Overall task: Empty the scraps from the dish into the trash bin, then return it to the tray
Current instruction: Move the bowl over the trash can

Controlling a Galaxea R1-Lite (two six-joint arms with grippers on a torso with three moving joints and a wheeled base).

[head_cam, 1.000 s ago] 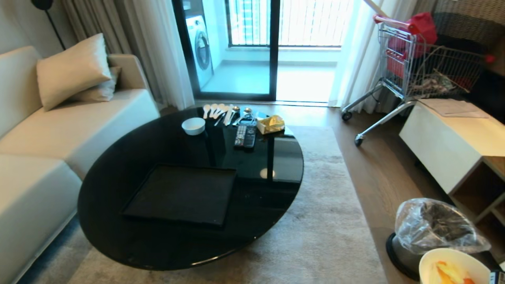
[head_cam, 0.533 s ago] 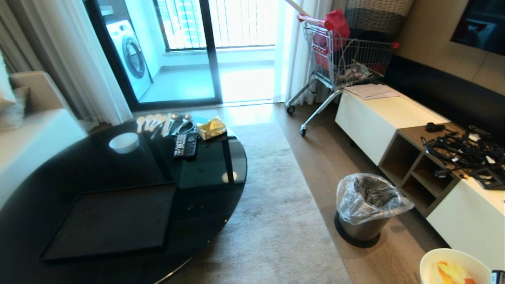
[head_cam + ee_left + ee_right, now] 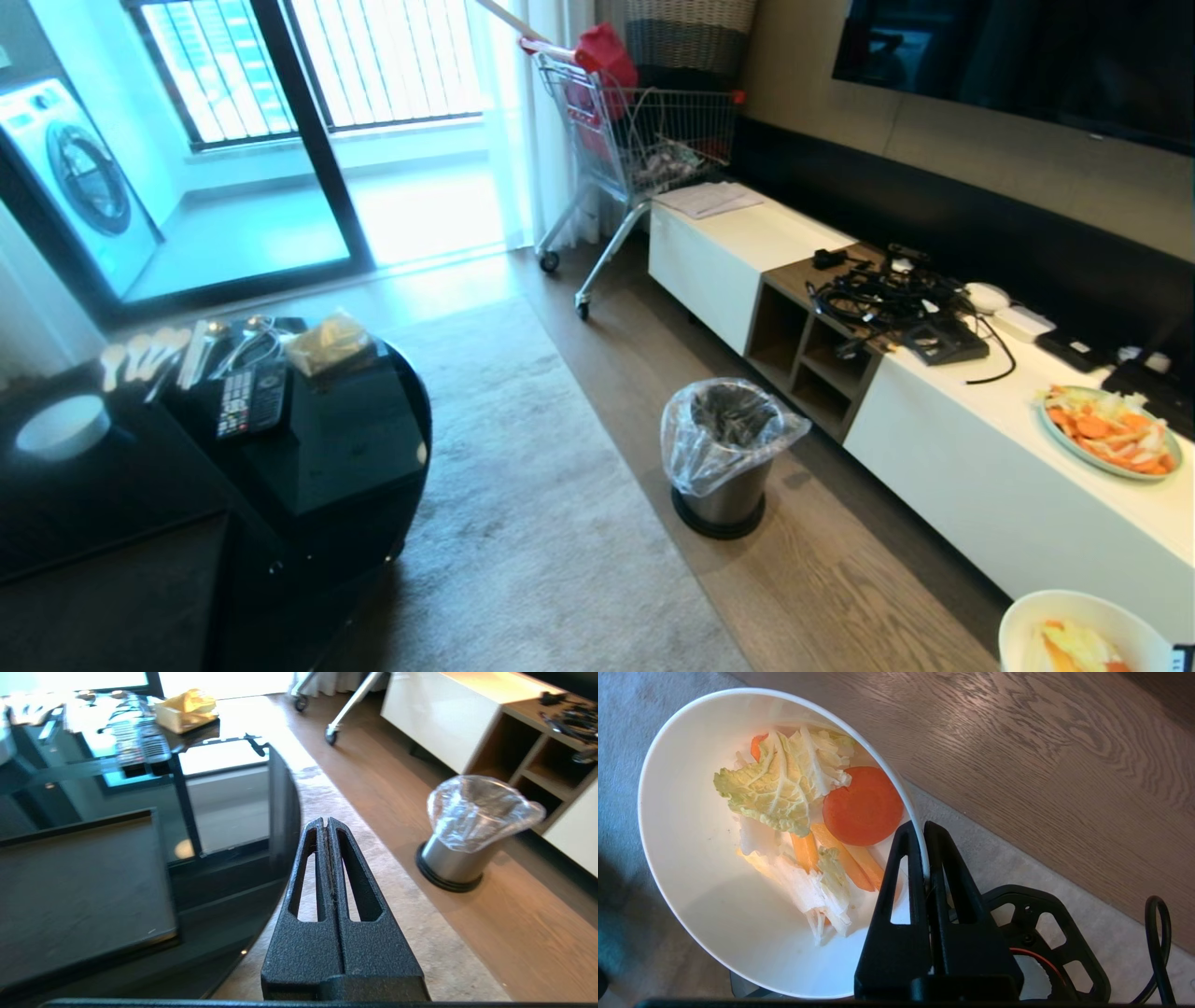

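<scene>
Pictured at far left: a round black glass table (image 3: 355, 448), set with a small white bowl (image 3: 62, 427), a row of white spoons (image 3: 140, 350), two remote controls (image 3: 250, 399) and what looked like a yellow-topped tissue box (image 3: 329, 343) near the far edge. Lay nearer the robot on the same table, as caught from the left wrist: the tray (image 3: 79, 891), flat and matte black. Hung just off the table's rim above the grey rug (image 3: 541, 523): the left gripper (image 3: 326, 823), fingers pressed together tip to tip.

Stood upright in mid-frame on the wood floor, beside the rug and in front of a low white cabinet (image 3: 934, 467): the trash bin (image 3: 724, 448), clear bag flared over its rim. Parked behind it by the window: a shopping cart (image 3: 644, 131). Spread on the cabinet's top further right: a tangle of black cables (image 3: 887, 299) and a pale-green plate (image 3: 1109, 431) heaped with orange slices.

Showed at the lower right corner, well apart from the bin: the dish (image 3: 1074, 630), held tilted over the line where rug met floor. Rested inside: the scraps (image 3: 808, 826), a cabbage leaf, a carrot round and orange strips. Pinched the dish's rim, one finger inside and one outside: the right gripper (image 3: 924, 858).
</scene>
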